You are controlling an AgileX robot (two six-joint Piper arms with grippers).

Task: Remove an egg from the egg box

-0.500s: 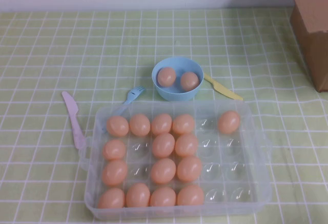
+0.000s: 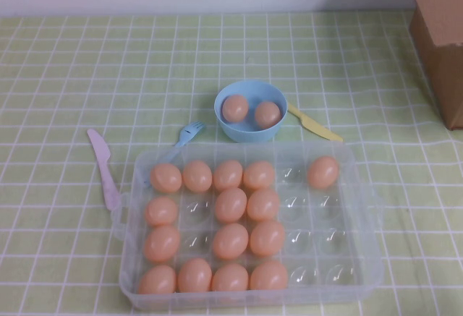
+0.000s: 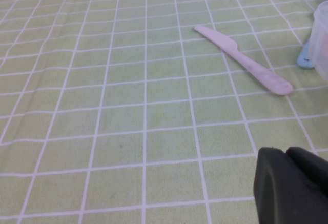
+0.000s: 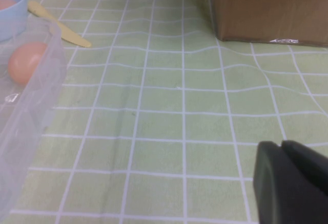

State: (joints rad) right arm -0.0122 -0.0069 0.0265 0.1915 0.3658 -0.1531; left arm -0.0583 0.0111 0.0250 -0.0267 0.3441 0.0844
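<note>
The clear plastic egg box [image 2: 315, 245] lies at the near middle of the table. It holds several peach-orange eggs in its left columns, and one egg [image 2: 323, 172] sits alone at its far right. That egg [image 4: 25, 61] and the box wall [image 4: 25, 126] also show in the right wrist view. Neither arm shows in the high view. My left gripper [image 3: 286, 152] is shut and empty, low over the cloth left of the box. My right gripper [image 4: 281, 144] is shut and empty, low over the cloth right of the box.
A light blue bowl [image 2: 249, 134] with two eggs stands just behind the box. A blue fork [image 2: 189, 133], a pink knife [image 2: 103, 168] and a yellow knife [image 2: 315, 124] lie around it. A brown cardboard box [image 2: 441, 34] stands at the far right.
</note>
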